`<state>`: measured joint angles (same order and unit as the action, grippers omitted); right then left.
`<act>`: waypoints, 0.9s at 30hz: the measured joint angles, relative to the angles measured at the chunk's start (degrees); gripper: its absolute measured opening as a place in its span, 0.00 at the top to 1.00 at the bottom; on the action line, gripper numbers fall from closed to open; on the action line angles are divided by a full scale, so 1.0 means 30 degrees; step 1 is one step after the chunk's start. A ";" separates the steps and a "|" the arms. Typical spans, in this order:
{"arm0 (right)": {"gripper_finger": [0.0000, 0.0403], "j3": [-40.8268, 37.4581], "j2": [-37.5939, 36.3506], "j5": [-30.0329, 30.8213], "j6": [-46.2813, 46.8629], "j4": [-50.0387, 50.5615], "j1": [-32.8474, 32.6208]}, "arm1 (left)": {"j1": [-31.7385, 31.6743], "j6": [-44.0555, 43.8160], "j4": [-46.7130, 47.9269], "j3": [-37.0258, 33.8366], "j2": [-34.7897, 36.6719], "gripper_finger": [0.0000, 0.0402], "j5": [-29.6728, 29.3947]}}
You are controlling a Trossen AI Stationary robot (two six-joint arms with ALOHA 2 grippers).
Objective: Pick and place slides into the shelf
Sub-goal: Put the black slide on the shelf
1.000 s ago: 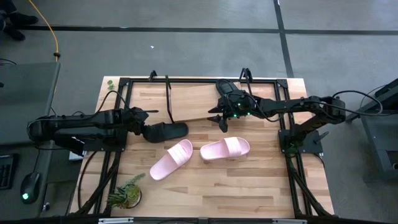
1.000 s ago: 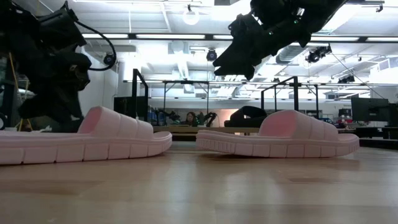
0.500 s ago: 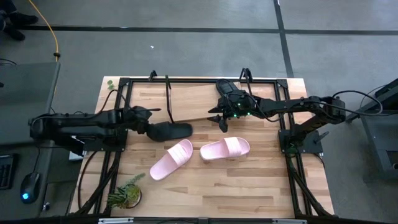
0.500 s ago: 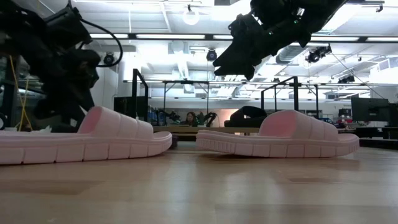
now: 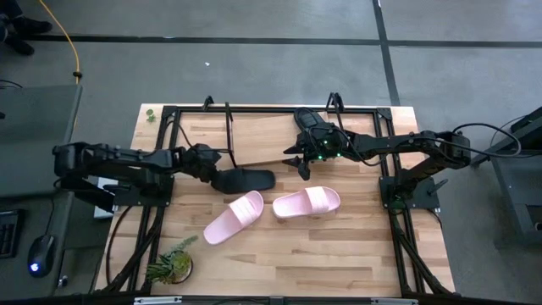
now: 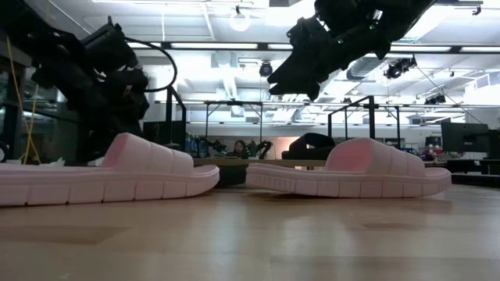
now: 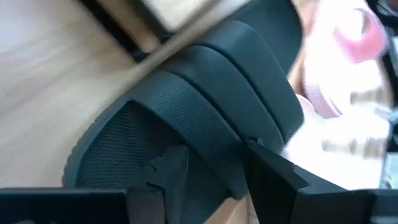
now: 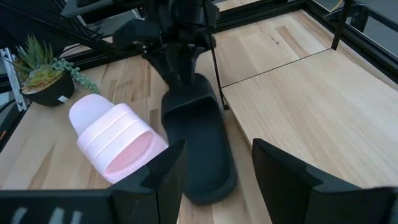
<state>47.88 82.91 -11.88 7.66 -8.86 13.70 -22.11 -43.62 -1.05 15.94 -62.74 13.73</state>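
My left gripper (image 5: 217,171) is closing on a black slide (image 5: 247,180) in front of the shelf (image 5: 262,140), a wooden board between black hoops. The right wrist view shows this slide (image 8: 202,149) under my left gripper (image 8: 182,65). My right gripper (image 8: 217,180) is open and hovers above the shelf's front edge (image 5: 302,166), touching nothing. Two pale pink slides (image 5: 234,218) (image 5: 306,202) lie sole-down on the table. A second black slide (image 6: 311,144) lies on the shelf board; the right arm largely hides it from above. My left gripper is part open around the black slide's strap (image 7: 214,146) at the edge nearest the arm. One finger (image 7: 168,177) reaches in over the footbed under the strap and the other (image 7: 270,177) lies outside it. The fingers slant down from the table's left. The slide's far end (image 8: 208,183) lies on the table.
A small potted plant (image 5: 172,264) stands at the near left corner. A larger black frame (image 5: 169,135) runs around the table. The pink slides lie just near of the black slide. Bare wood lies to the near right (image 5: 356,254).
My left gripper has moved toward the table's right, part open and pushing the black slide. The slide has slid along the table with it, closer to the front of the shelf and the pink slides.
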 joint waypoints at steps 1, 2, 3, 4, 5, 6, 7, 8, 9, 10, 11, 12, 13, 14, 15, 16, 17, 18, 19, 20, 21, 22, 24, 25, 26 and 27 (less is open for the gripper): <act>0.56 0.0000 0.0000 -0.0001 0.0000 0.0000 0.0003 | 0.0015 0.0167 -0.0298 0.0000 -0.0155 0.68 0.0295; 0.56 0.0000 0.0000 0.0000 0.0000 0.0000 0.0004 | 0.0018 0.0327 -0.0520 0.0000 -0.0254 0.70 0.0490; 0.56 0.0000 0.0000 0.0000 0.0000 0.0000 0.0004 | 0.0015 0.0444 -0.0702 0.0000 -0.0299 0.73 0.0657; 0.56 0.0000 0.0000 -0.0006 -0.0007 0.0004 0.0000 | 0.0015 0.0527 -0.0815 0.0000 -0.0292 0.77 0.0739; 0.56 0.0000 0.0000 -0.0007 -0.0001 0.0000 0.0001 | 0.0015 0.0572 -0.0864 0.0018 -0.0292 0.81 0.0753; 0.56 0.0000 0.0000 0.0000 0.0000 0.0000 -0.0001 | 0.0015 0.0603 -0.0861 0.0036 -0.0274 0.86 0.0751; 0.56 0.0000 0.0000 -0.0005 0.0000 0.0000 -0.0003 | 0.0015 0.0628 -0.0886 0.0036 -0.0259 0.92 0.0753; 0.56 0.0000 0.0000 0.0000 -0.0007 0.0000 -0.0003 | 0.0015 0.0683 -0.0945 0.0044 -0.0261 0.95 0.0766; 0.56 0.0000 0.0000 -0.0004 0.0000 0.0000 -0.0003 | 0.0015 0.0717 -0.1003 0.0044 -0.0255 0.97 0.0782; 0.56 0.0000 0.0000 -0.0003 0.0000 0.0000 0.0001 | 0.0005 0.0738 -0.1065 0.0051 -0.0258 0.97 0.0784; 0.56 0.0000 0.0000 -0.0006 -0.0006 0.0000 0.0003 | 0.0000 0.0744 -0.1150 0.0051 -0.0255 0.96 0.0788; 0.56 0.0000 0.0000 -0.0007 -0.0007 0.0000 -0.0003 | 0.0000 0.0743 -0.1243 0.0051 -0.0262 0.95 0.0789; 0.56 0.0000 0.0000 -0.0007 -0.0007 0.0000 0.0004 | 0.0000 0.0743 -0.1305 0.0051 -0.0255 0.94 0.0789; 0.56 0.0000 0.0000 0.0000 -0.0006 0.0000 0.0000 | 0.0000 0.0747 -0.1326 0.0051 -0.0255 0.95 0.0851; 0.56 0.0000 0.0000 -0.0005 -0.0017 0.0000 -0.0003 | 0.0000 0.0749 -0.1415 0.0051 -0.0255 0.96 0.0939; 0.56 0.0000 0.0000 0.0000 -0.0044 0.0000 -0.0003 | 0.0000 0.0774 -0.1602 0.0051 -0.0255 0.98 0.1080; 0.56 0.0000 0.0000 -0.0006 -0.0051 0.0000 0.0000 | 0.0000 0.0834 -0.1926 0.0051 -0.0255 0.99 0.1288; 0.56 0.0000 0.0000 0.0000 -0.0051 0.0000 -0.0003 | 0.0000 0.0845 -0.2261 0.0051 -0.0255 0.99 0.1595; 0.56 0.0000 0.0000 0.0000 -0.0051 0.0000 0.0003 | 0.0000 0.0857 -0.2580 0.0051 -0.0255 0.99 0.1907; 0.56 0.0000 0.0000 0.0000 -0.0051 0.0000 0.0004 | 0.0000 0.0878 -0.2931 0.0051 -0.0255 0.98 0.2208; 0.56 0.0000 0.0000 0.0000 -0.0058 0.0000 0.0004 | 0.0000 0.0889 -0.3324 0.0051 -0.0253 0.98 0.2485; 0.56 0.0000 0.0000 0.0000 -0.0056 0.0000 0.0004 | 0.0000 0.0889 -0.3705 0.0051 -0.0223 0.99 0.2696; 0.56 0.0000 0.0000 0.0000 -0.0058 0.0000 0.0004 | 0.0000 0.0881 -0.4238 0.0052 -0.0076 0.99 0.3019; 0.56 0.0000 0.0000 0.0000 -0.0058 0.0000 0.0004 | 0.0000 0.0822 -0.4351 0.0058 0.0044 0.99 0.3110; 0.56 0.0000 0.0000 0.0000 -0.0058 0.0000 0.0004 | 0.0000 0.0802 -0.4311 0.0058 0.0224 0.99 0.3190; 0.56 0.0000 0.0000 0.0000 -0.0058 0.0000 0.0004 | 0.0000 0.0802 -0.4300 0.0073 0.0377 0.99 0.3244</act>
<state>47.88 82.91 -11.88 7.49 -8.86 13.72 -22.11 -41.21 -13.95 16.16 -61.61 23.46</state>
